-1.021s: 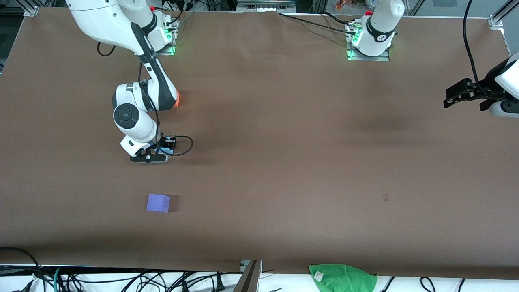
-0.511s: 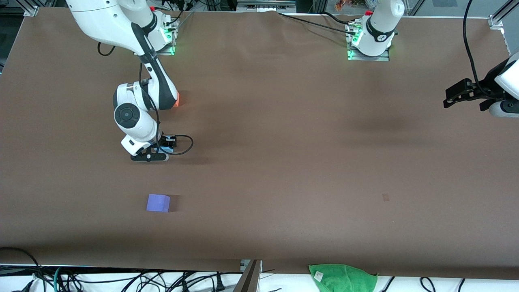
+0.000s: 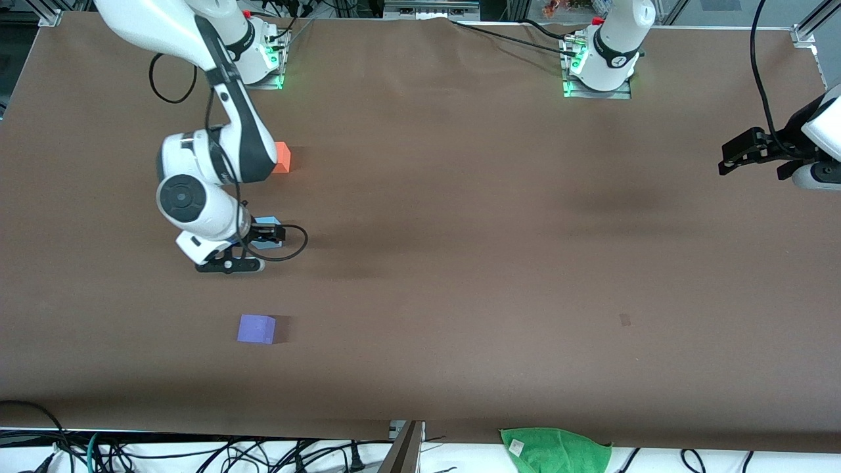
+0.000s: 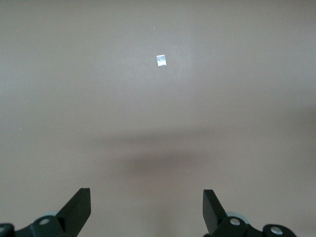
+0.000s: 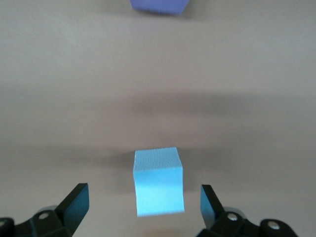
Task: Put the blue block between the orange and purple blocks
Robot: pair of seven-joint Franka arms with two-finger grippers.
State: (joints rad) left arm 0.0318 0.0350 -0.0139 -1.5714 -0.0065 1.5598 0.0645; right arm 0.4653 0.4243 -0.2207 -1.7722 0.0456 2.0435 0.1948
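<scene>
The blue block (image 3: pixel 267 223) (image 5: pixel 159 181) rests on the brown table, mostly hidden under my right wrist in the front view. The orange block (image 3: pixel 282 157) lies farther from the front camera than it, and the purple block (image 3: pixel 256 328) (image 5: pixel 159 5) lies nearer. My right gripper (image 3: pixel 231 264) (image 5: pixel 143 200) is well above the blue block, open, with its fingers clear of the block on both sides. Near the left arm's end of the table my left gripper (image 3: pixel 749 154) (image 4: pixel 147 207) waits, open, over bare table.
A green cloth (image 3: pixel 555 450) hangs over the table's edge nearest the front camera. A small pale mark (image 3: pixel 625 320) (image 4: pixel 160 60) is on the tabletop under the left arm. Cables lie along that same edge of the table.
My right gripper opened and let go of the blue block. It then lifted and shifted toward the right arm's end, uncovering more of the orange block. The left arm has not moved.
</scene>
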